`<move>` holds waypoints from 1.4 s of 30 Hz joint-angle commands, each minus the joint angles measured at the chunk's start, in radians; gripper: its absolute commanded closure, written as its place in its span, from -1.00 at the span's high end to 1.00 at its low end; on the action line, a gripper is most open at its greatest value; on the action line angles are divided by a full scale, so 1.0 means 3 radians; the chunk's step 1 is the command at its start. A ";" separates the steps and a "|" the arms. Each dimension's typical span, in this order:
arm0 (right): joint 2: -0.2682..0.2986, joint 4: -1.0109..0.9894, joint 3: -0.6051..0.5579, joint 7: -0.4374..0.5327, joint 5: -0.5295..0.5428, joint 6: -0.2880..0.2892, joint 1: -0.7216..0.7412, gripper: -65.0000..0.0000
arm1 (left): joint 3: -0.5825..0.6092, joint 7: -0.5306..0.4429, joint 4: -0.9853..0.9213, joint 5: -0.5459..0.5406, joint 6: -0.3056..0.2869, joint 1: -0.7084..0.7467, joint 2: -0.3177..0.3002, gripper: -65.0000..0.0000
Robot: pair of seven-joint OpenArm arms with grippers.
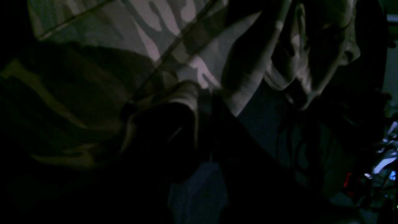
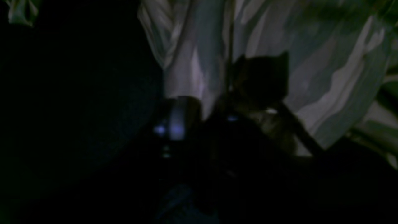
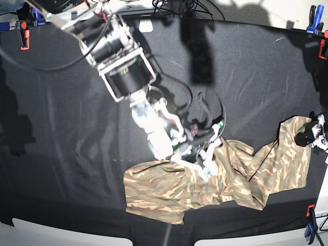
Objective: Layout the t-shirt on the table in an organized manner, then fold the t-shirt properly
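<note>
Both grippers matter: left gripper point(image 3: 309, 136) pinches the t-shirt point(image 3: 215, 179) at right edge, right gripper point(image 3: 207, 163) unclear mid-frame, risking bunching.

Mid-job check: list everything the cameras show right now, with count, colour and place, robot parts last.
t-shirt: one, tan-brown camouflage, crumpled along the table's near edge, stretching toward its right side.
table: one, black cloth cover, fills the base view.
clamps: several, red and blue, at the table's edges and corners.
right gripper: one, white and black, down on the shirt's middle; jaws' state unclear.
left gripper: one, black and white, at the right edge, jaws shut on the shirt's end.
</note>
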 commanded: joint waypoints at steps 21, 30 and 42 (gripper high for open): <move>0.0730 0.0069 0.0301 -0.0773 -0.1118 -0.0088 0.0969 -1.00 | -0.0014 -0.0201 0.0046 -0.0078 -0.0030 -0.0116 -0.0359 -1.00; 0.1074 0.0069 0.0300 -0.0884 -0.0885 -0.0070 0.1474 -1.00 | -0.0014 -0.0128 0.0046 -0.0080 -0.0030 -0.0114 -0.0343 -1.00; 0.1441 0.0069 0.0300 -0.1016 -0.0270 0.0944 0.1025 -1.00 | -0.0014 0.0001 0.0046 -0.0080 -0.0030 -0.0089 -0.0342 -1.00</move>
